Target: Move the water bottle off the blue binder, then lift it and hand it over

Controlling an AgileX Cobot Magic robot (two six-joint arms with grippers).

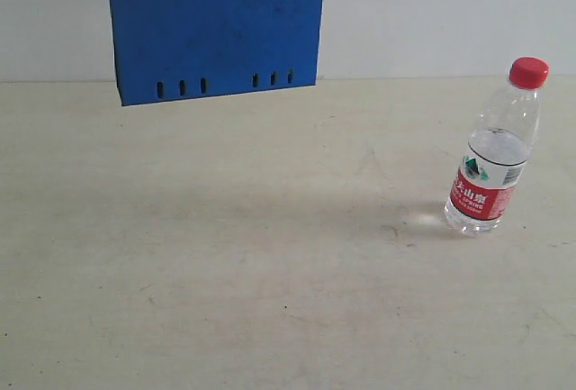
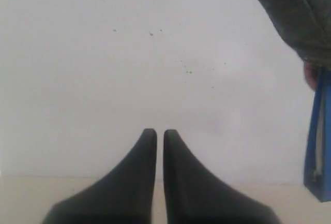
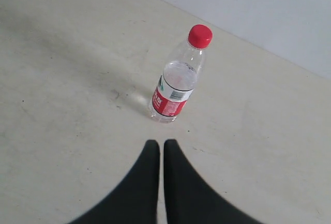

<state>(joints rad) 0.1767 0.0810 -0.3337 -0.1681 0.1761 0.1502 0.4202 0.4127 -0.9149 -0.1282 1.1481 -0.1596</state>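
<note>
The water bottle (image 1: 493, 154) stands upright on the table at the right, red cap on top, and shows again in the right wrist view (image 3: 176, 79). The blue binder (image 1: 214, 25) hangs in the air at the top left, held from above by a person's hand; its edge shows in the left wrist view (image 2: 316, 141). My right gripper (image 3: 160, 142) is shut and empty, a short way from the bottle. My left gripper (image 2: 160, 131) is shut and empty, facing the white wall. Neither gripper appears in the exterior view.
The beige table (image 1: 252, 255) runs up to a white wall (image 1: 432, 12) at the back. A person's grey sleeve (image 2: 295, 12) and hand (image 2: 310, 74) hold the binder near the left arm.
</note>
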